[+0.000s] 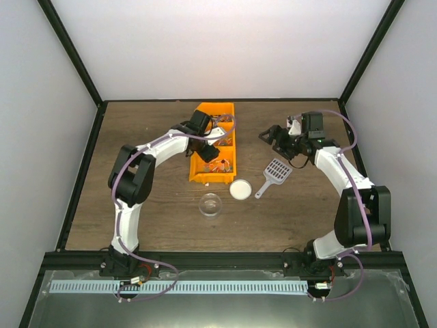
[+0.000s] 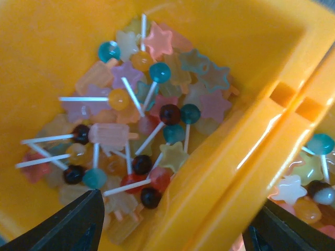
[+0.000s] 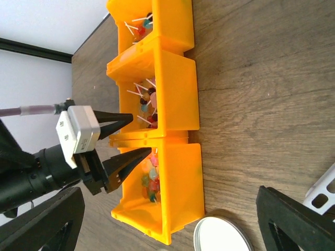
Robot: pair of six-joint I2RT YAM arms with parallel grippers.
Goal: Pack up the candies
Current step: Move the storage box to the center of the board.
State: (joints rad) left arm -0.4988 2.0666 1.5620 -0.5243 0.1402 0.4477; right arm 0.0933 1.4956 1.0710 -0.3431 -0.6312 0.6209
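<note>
The candies are small coloured lollipops and star and bar sweets, piled in the compartments of an orange bin. My left gripper is open and held low over the bin, with one finger in the candy compartment and the other beyond the divider wall. The top view shows the left gripper above the bin and the candies. My right gripper is open with nothing in it, to the right of the bin. In the right wrist view, the left gripper straddles the divider above the candies.
A small clear cup stands in front of the bin. A round white lid lies beside it, and a grey slotted scoop is to the right. The lid and the scoop's edge are near my right fingers.
</note>
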